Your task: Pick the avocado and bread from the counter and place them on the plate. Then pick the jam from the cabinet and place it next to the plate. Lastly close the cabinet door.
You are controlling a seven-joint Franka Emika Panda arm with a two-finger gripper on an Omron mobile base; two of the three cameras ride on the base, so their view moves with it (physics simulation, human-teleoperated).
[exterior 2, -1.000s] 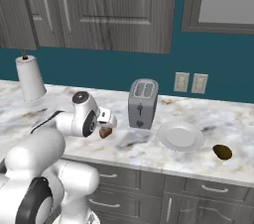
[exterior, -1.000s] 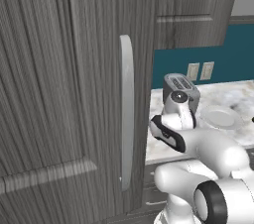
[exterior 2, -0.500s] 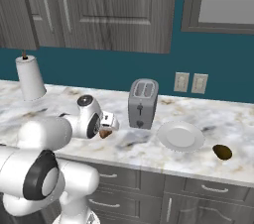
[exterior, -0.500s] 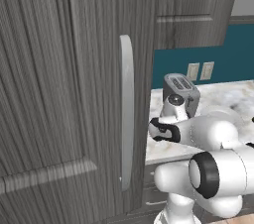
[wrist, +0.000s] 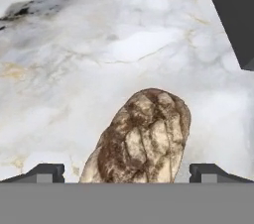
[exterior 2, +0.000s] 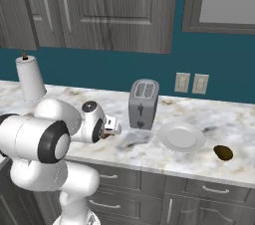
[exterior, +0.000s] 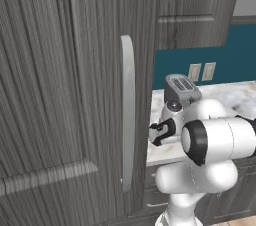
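The bread (wrist: 139,139), a brown crusty loaf, lies on the marble counter (wrist: 124,44) between my two fingertips (wrist: 44,171). My gripper (wrist: 128,172) is open and straddles it. In the right base view the gripper (exterior 2: 110,128) hangs low over the counter (exterior 2: 139,152), left of the toaster, and the hand covers most of the bread. The white plate (exterior 2: 182,136) sits right of the toaster, and the dark avocado (exterior 2: 223,152) lies to its right near the front edge. The cabinet door (exterior: 60,95) stands open with its pale bar handle (exterior: 127,115). The jam is out of view.
A grey toaster (exterior 2: 143,103) stands just behind and right of the gripper; its dark side (wrist: 233,10) shows in the hand view. A paper towel roll (exterior 2: 30,77) stands at the back left. The open door blocks the left of the left base view, close to the gripper (exterior: 155,134).
The arm has folded forward and the hand has dropped closer over the bread. The gripper has stayed open. Plate, avocado and toaster have not moved.
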